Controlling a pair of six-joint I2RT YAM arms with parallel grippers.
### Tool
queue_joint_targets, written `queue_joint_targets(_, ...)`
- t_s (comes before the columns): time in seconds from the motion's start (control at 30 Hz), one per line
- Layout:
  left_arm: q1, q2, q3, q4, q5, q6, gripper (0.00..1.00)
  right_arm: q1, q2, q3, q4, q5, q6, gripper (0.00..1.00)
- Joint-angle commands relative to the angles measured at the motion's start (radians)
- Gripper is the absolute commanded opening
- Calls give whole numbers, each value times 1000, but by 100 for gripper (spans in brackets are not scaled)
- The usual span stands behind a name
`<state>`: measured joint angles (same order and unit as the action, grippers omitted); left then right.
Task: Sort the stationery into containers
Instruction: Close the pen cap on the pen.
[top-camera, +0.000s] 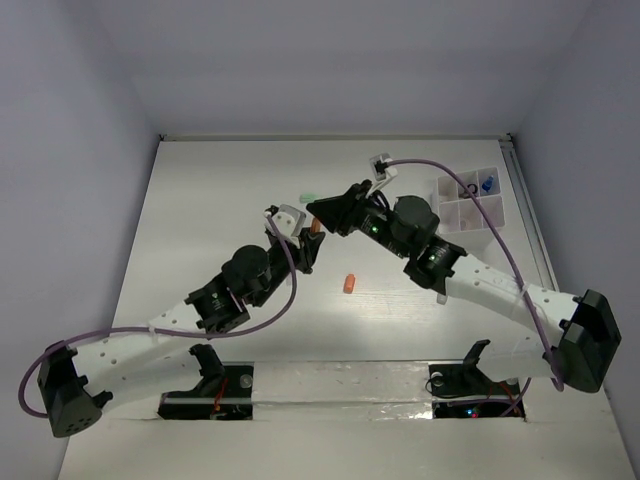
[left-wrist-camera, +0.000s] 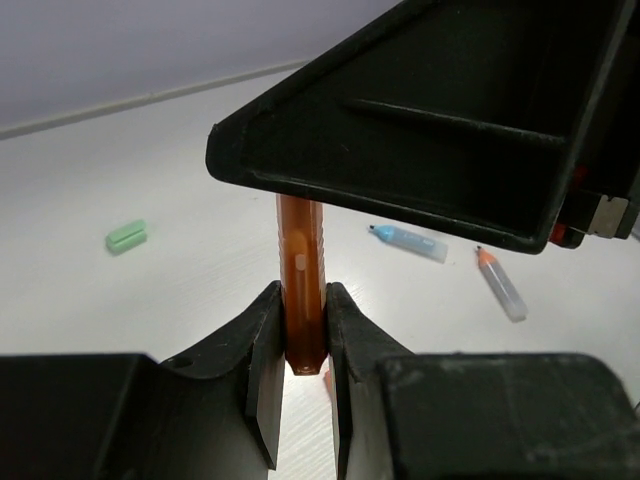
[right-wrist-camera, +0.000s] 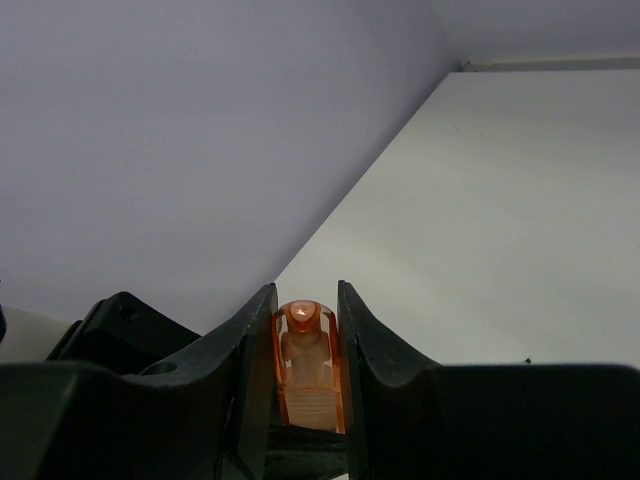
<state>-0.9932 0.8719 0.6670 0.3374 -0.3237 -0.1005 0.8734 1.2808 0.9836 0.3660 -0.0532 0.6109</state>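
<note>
**Orange pen (left-wrist-camera: 300, 290) gripped at both ends**

Left fingers (left-wrist-camera: 262, 345) clench the pen's lower end and right fingers (right-wrist-camera: 255, 345) clench its upper end, so its long axis runs from one to the other. The tray (top-camera: 447, 214) lies rightward, nearer the right arm; the left probably releases next.

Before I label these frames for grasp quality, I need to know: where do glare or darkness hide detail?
Top external: glare washes the white table near centre. Left wrist: the translucent orange plastic pen glows brightly; the left hand is near-black. Right wrist: a highlight sits on the pen's tip; the right hand is underexposed.
</note>
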Motion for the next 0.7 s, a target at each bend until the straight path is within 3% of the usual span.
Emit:
queue_joint_targets(0.0, 2, -8, 186, 370, -11, 41, 0, 79, 40, -111, -202, -140, 46, 0)
queue_joint_targets(0.23, 2, 48, 230, 379, 46, 12, 0, 88, 45, -166, -183, -143, 70, 0)
queue_joint_targets(0.33, 2, 73, 220, 396, 116, -31, 0, 88, -14, -169, -216, -64, 59, 0)
queue_joint_targets(0.5, 2, 101, 135, 407, 141, -117, 0, 1, -96, -79, -311, -22, -5, 0)
queue_joint_targets(0.6, 2, 96, 99, 394, 135, -156, 5, -51, -90, -30, -320, -57, -13, 0)
queue_joint_targets(0.67, 2, 87, 77, 387, 147, -163, 18, -76, -72, -1, -322, -66, -13, 0)
